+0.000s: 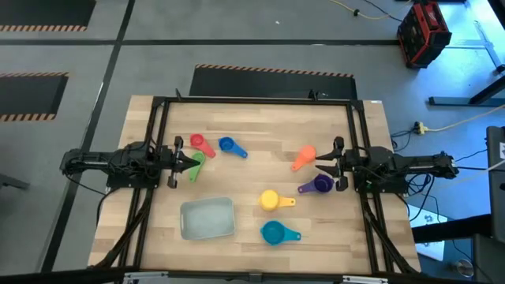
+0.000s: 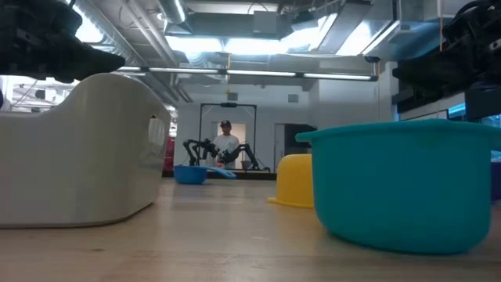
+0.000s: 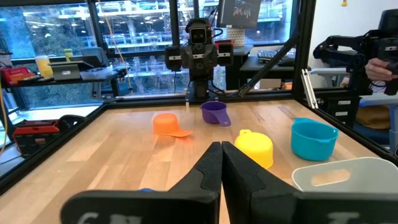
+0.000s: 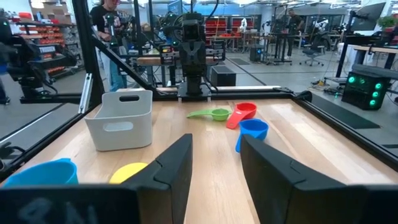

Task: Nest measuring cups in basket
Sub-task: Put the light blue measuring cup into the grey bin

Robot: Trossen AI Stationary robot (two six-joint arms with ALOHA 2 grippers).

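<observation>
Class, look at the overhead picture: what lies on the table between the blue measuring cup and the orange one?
Nothing: in the high view, bare wood separates the blue cup from the orange cup.

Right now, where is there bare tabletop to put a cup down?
Bare wood lies between the small blue measuring cup and the orange measuring cup, and along the far edge. Crowded: around the yellow cup, teal cup and pale translucent basket.
</observation>
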